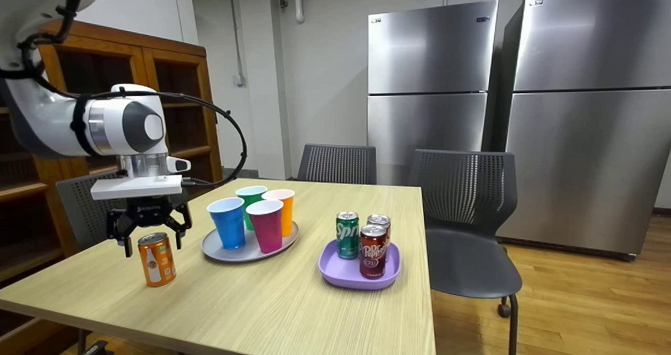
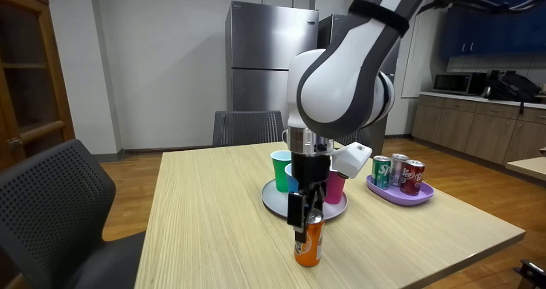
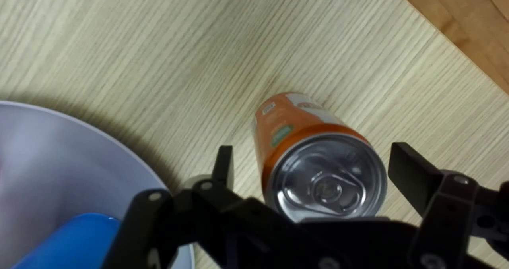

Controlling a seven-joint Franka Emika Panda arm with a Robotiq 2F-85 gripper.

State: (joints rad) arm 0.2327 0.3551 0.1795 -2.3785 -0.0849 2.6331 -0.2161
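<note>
- Nearest in the wrist view, the gripper has its jaws wide apart, one finger on either side of an orange can, with no contact that the pictures show.
- That orange can stands upright on the table, its top just between the fingertips. Reach and line-up look done, I judge; the grip is not yet made, and the can is not off the table.
- Above it hangs the arm, wrist bent so that the gripper points down.
- Near the can, a grey plate bears four coloured cups.
- Farther along, a purple tray holds three soda cans, well apart from the gripper.
- Beyond the table, two steel refrigerators stand behind grey chairs.
</note>
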